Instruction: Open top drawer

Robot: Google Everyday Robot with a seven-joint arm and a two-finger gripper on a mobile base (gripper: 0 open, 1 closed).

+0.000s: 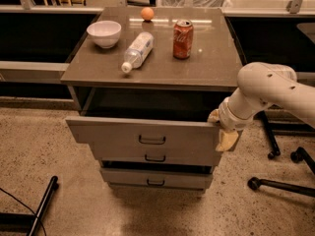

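The top drawer (108, 134) of the gray cabinet is pulled partway out, and its dark inside shows under the cabinet top. Its small black loop handle (152, 140) sits at the middle of the front. My gripper (221, 129) is at the right end of the drawer front, against its top right corner, with the white arm (268, 90) reaching in from the right. The two shorter drawers, the middle one (123, 157) and the bottom one (128, 178), sit further back below it.
On the cabinet top (211, 68) are a white bowl (104, 33), a plastic bottle on its side (138, 51), a red soda can (182, 32) and an orange (146, 14). Chair legs with casters (280, 186) stand at the right. A black bar (42, 205) lies on the floor at the lower left.
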